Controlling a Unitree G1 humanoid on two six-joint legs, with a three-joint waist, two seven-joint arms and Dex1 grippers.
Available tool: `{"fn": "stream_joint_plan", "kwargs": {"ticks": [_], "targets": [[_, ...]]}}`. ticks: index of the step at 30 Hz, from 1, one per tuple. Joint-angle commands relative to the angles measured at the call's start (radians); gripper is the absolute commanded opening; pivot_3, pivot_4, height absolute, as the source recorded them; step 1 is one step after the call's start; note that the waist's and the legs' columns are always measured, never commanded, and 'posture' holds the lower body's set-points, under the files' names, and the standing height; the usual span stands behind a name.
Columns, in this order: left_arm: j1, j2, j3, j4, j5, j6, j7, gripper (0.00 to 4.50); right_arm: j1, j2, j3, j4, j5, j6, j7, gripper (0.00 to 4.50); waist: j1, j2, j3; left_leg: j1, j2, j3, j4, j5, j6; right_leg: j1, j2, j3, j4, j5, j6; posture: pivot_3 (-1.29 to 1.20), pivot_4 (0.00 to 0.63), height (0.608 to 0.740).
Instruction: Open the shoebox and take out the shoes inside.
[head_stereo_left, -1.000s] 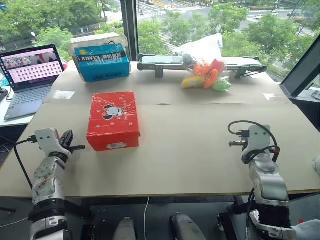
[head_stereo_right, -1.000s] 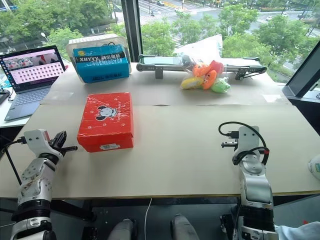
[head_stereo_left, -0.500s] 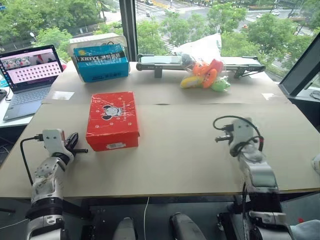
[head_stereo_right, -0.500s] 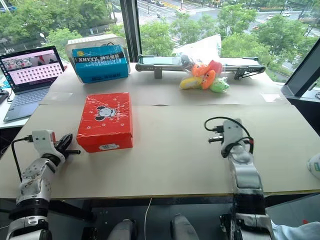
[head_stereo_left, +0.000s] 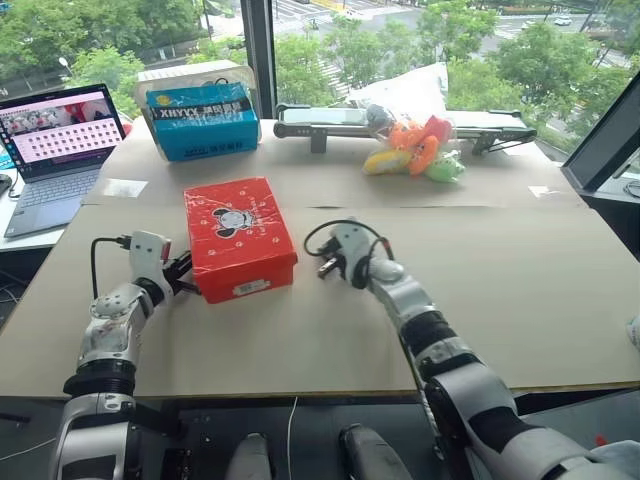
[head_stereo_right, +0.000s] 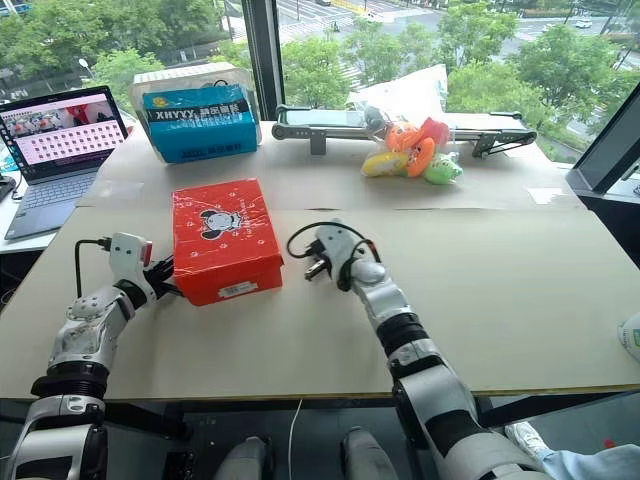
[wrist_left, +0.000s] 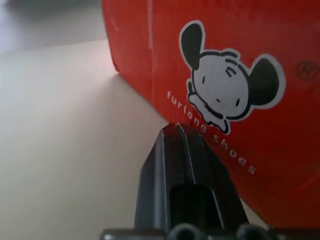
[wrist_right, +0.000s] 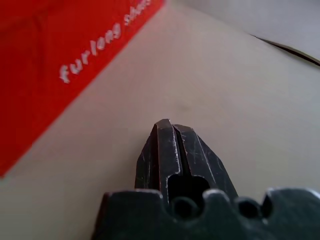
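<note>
The red cardboard shoebox printed with a cartoon mouse (head_stereo_left: 238, 235) sits closed toward the beige counter's (head_stereo_left: 500, 290) left edge. The left gripper (head_stereo_left: 186, 284) and right gripper (head_stereo_left: 324, 268) flank it, jaws pressed together. Opening is not yet begun.

Open laptop (head_stereo_left: 58, 145) at far left, blue carton (head_stereo_left: 205, 122) beside it, plush toys (head_stereo_left: 418, 148) by a black rail (head_stereo_left: 325, 117), tan table (head_stereo_left: 520, 285)

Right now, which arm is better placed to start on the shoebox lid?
Left, probably: the left gripper, shut, sits at the shoebox side wall; the right gripper, also shut, is a gap away.
</note>
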Motion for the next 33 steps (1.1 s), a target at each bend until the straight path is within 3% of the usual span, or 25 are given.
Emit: {"fn": "stream_joint_plan", "kwargs": {"ticks": [1,7,14,23,33], "targets": [[-0.003,0.009,0.000,-0.063,-0.004,0.014,-0.012,0.00,-0.051,0.055,0.026,0.028,-0.014,-0.065,0.030,0.04,-0.001,0.000,0.000,0.000,0.000,0.000,0.000,0.000,0.000,0.000,0.000,0.000,0.000,0.000,0.000,0.00,0.150,0.736],[0.019,0.001,-0.019,-0.125,-0.010,0.056,-0.034,0.00,-0.063,0.113,0.050,-0.005,-0.018,-0.066,0.070,0.04,0.000,0.000,0.000,0.000,0.000,-0.001,0.001,0.000,0.000,0.000,0.000,-0.001,0.001,0.000,0.000,0.00,0.150,0.736],[0.037,-0.013,-0.080,-0.201,-0.006,0.113,-0.108,0.00,0.009,0.059,0.051,-0.134,-0.017,-0.014,0.104,0.04,0.002,0.001,0.000,0.000,0.000,-0.001,0.000,0.000,0.000,0.000,0.000,-0.001,0.001,0.000,0.000,0.00,0.150,0.736],[0.027,-0.050,-0.161,-0.239,-0.002,0.142,-0.202,0.00,0.278,-0.059,0.049,-0.639,-0.012,0.255,0.106,0.04,0.008,0.001,0.000,0.000,0.000,-0.001,0.001,0.000,0.000,0.000,0.000,-0.001,0.001,0.000,0.000,0.00,0.150,0.736],[0.011,-0.137,-0.265,-0.281,0.019,0.153,-0.252,0.00,0.568,-0.128,-0.007,-1.104,-0.016,0.545,0.002,0.04,0.024,0.001,0.000,0.001,0.000,-0.001,0.004,0.000,0.000,0.002,0.000,-0.001,0.002,-0.005,0.007,0.00,0.150,0.736]]}}
